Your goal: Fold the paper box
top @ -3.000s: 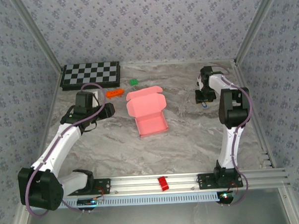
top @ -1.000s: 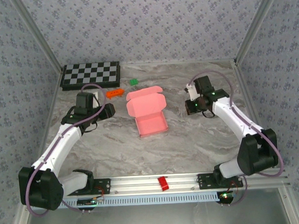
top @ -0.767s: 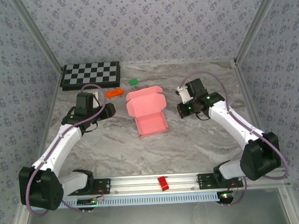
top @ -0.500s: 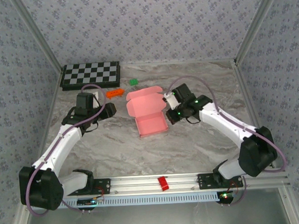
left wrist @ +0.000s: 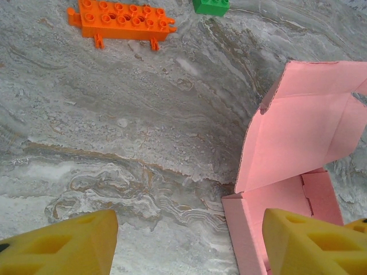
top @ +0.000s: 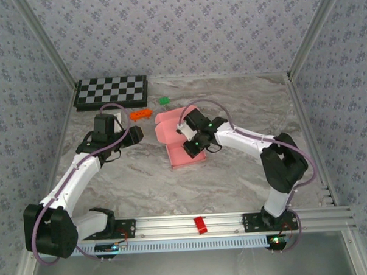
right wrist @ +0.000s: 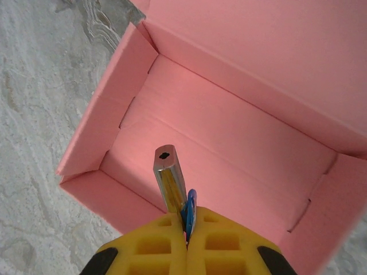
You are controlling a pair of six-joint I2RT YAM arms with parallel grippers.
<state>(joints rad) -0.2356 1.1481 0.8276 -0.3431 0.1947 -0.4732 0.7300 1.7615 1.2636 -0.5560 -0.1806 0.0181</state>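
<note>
While its lid flap stands open, the paper box (top: 182, 143) sits on the bench (top: 234, 172) at centre of the top view, tray toward the bottom of the frame and lid toward the top. Tray walls are up, inside is bare pink card. Right fingers (right wrist: 186, 229) are pressed together, clamped on a small metal piece (right wrist: 169, 175) with a hole at its tip and a blue tag (right wrist: 191, 201) beside it. In the right wrist view that piece hangs over the tray floor, near the lower wall. Can't tell if the tip touches the card. Right arm reaches in from the right of the top view, wrist over the tray. Left fingers (left wrist: 63, 246) are spread apart with nothing between them, over bare bench left of the box. In the left wrist view the tray corner is at lower right, just beside one fingertip. Orange brick (top: 141, 114) and green brick (top: 164, 100) lie above-left of the box, apart from it. Checkerboard (top: 111, 92) is at upper left. Red block (top: 200, 224) sits on the rail (top: 163, 223) at bottom centre.
</note>
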